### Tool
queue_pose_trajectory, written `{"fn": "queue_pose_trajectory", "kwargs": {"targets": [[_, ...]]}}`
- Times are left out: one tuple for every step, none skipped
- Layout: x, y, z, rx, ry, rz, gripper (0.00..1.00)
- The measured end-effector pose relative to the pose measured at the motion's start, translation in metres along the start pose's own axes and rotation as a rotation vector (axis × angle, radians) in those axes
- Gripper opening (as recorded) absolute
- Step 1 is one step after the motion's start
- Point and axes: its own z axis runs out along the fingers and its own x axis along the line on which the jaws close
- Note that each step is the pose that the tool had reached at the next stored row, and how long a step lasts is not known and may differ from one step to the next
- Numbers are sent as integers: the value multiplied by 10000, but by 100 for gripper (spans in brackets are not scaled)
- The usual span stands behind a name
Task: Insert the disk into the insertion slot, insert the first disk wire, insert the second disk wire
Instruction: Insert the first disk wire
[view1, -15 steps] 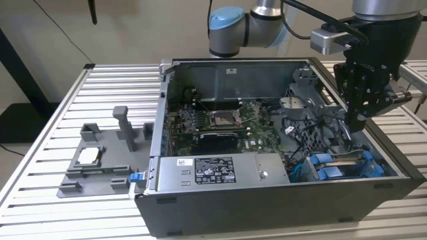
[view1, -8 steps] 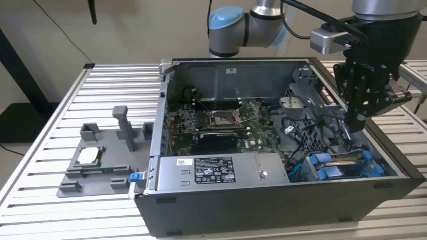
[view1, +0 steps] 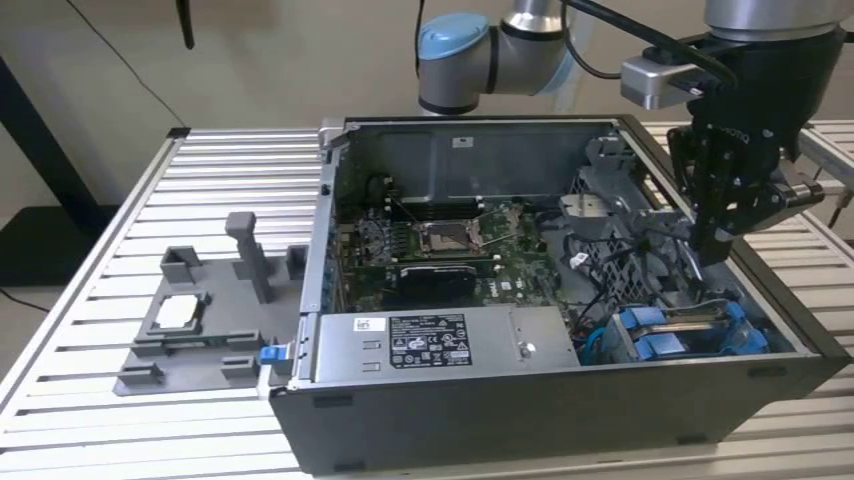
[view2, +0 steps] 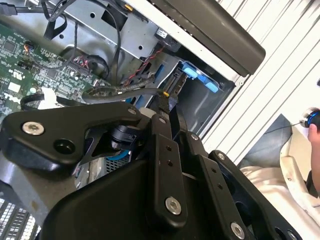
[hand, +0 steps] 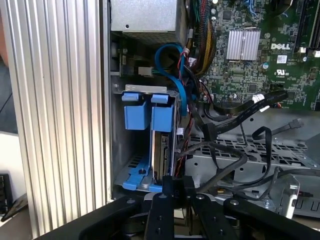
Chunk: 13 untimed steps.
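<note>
The disk stands on edge inside the insertion slot, the grey bay with blue trim at the case's front corner on the exterior view's right. Its blue carrier tabs stick up out of the bay. My gripper hangs inside the open case, just behind and above that bay. Its fingers are shut on the end of a black disk wire, whose connector sits at the fingertips. In the first wrist view the gripper is level with the disk's edge, and the wire loops away over the metal cage.
The grey power-supply box fills the case's front, with the motherboard behind it. Loose black, blue and red cables crowd the space beside the bay. A grey fixture stands on the slatted table at the exterior view's left. A hand shows beside the case.
</note>
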Motion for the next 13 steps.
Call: {"fn": "queue_pose_trajectory", "kwargs": {"targets": [[0, 0, 0, 0, -1, 0, 19], [0, 0, 0, -1, 0, 0, 19], [0, 0, 0, -2, 0, 0, 19], [0, 1, 0, -8, 1, 0, 19], [2, -1, 4, -35, -2, -7, 19], [3, 0, 9, -80, -5, -12, 19], [6, 0, 14, -151, -8, -23, 19], [10, -2, 18, -228, -12, -36, 19], [21, -8, 28, -406, -23, -64, 19], [30, -13, 34, -498, -29, -80, 19], [40, -20, 40, -576, -33, -92, 19], [52, -28, 46, -638, -38, -101, 19], [65, -40, 52, -711, -42, -113, 19]]}}
